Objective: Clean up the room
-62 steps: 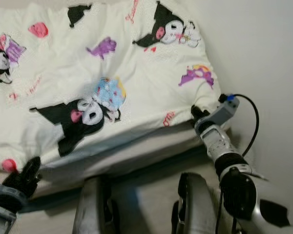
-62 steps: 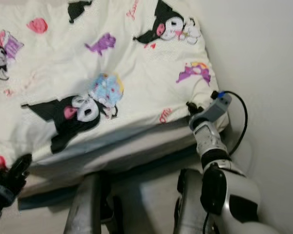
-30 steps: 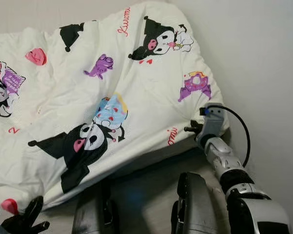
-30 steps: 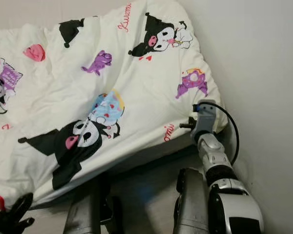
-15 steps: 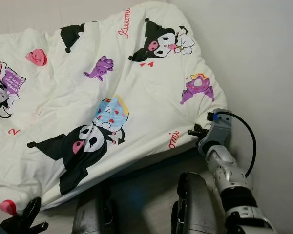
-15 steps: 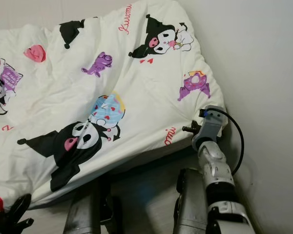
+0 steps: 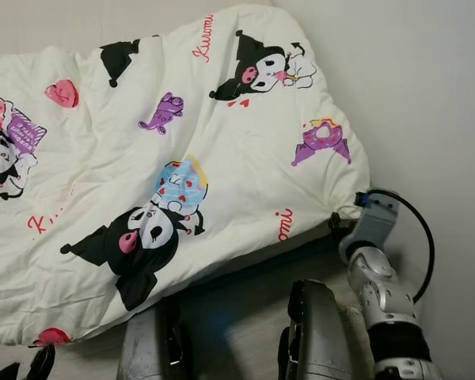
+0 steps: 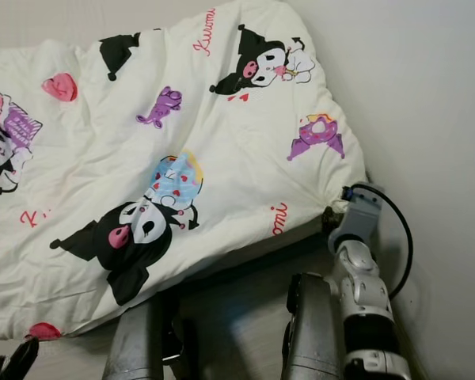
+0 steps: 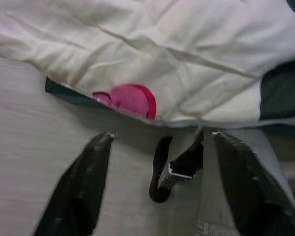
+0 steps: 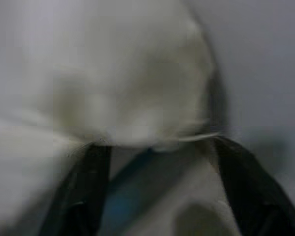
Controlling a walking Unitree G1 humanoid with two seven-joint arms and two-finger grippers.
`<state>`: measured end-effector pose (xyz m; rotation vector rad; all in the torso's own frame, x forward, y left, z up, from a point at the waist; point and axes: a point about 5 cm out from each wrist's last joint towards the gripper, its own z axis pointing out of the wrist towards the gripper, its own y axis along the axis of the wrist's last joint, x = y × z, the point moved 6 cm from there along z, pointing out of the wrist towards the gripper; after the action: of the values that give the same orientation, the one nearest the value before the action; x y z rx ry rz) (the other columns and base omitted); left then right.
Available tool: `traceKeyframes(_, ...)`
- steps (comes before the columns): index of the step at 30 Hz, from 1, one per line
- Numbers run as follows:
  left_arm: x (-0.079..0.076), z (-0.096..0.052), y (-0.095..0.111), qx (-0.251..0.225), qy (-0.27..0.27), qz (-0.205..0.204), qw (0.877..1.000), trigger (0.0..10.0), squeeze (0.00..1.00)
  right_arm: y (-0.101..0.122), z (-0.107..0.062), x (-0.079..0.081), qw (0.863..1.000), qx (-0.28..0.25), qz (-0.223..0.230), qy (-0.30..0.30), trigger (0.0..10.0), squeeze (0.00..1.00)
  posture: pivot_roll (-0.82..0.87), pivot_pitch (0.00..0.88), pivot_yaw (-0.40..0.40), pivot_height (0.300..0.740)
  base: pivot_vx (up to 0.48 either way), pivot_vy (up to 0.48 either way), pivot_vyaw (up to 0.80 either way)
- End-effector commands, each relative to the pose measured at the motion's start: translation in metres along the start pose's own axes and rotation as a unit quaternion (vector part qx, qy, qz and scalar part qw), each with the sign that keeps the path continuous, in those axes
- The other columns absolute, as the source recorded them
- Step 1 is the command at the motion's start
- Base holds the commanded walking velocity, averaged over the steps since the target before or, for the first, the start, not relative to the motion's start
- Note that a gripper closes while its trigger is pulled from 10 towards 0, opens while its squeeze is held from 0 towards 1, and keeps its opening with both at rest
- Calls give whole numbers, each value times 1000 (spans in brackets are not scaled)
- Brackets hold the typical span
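A white duvet [image 7: 222,119] printed with black, purple and pink cartoon figures lies spread over the bed. My right gripper [image 7: 338,224] is at its near right corner, close to the wall. In the right wrist view the fingers [image 10: 88,182] stand wide apart, open, and the duvet corner [image 10: 123,83] bulges just past their tips. My left gripper [image 7: 25,372] is low at the near left, below the duvet's hem. It is open, and a pink heart print [image 9: 130,98] on the hem lies beyond its fingertips.
A pale wall [image 7: 427,95] runs close along the bed's right side. The dark mattress edge [image 7: 253,261] shows under the duvet. My own grey legs [image 7: 313,332] stand against the bed's near side. A black strap [image 9: 162,172] hangs over the light floor [image 9: 24,142].
The duvet has spread nearer and to the right, now covering the bed's near edge. My right gripper has moved a little nearer, still at the corner by the wall. My left gripper has dropped lower.
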<state>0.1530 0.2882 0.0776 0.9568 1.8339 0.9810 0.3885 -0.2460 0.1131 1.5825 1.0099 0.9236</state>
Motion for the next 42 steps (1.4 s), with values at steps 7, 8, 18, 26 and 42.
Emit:
traceKeyframes(7,-7,3,19,-34,-8,28,999,10000,0,51,-15,-29,987,-121,-20,-101,10000,1000,62,456,14,573,0,0,0)
traceKeyframes(8,-12,10,35,-60,-16,33,998,10000,0,74,-18,-27,979,-174,-14,-101,10000,1000,62,457,14,573,0,0,0)
traceKeyframes(18,-54,58,139,-206,-79,90,971,10000,0,128,-11,60,966,-251,-12,69,10000,0,64,463,16,573,0,0,0)
traceKeyframes(26,-24,92,148,-189,18,156,969,10000,0,105,5,104,970,-188,-13,153,10000,0,67,467,30,573,0,0,0)
traceKeyframes(42,55,107,44,30,91,418,903,10000,0,-83,3,93,914,130,-299,239,10000,0,73,475,42,573,0,0,0)
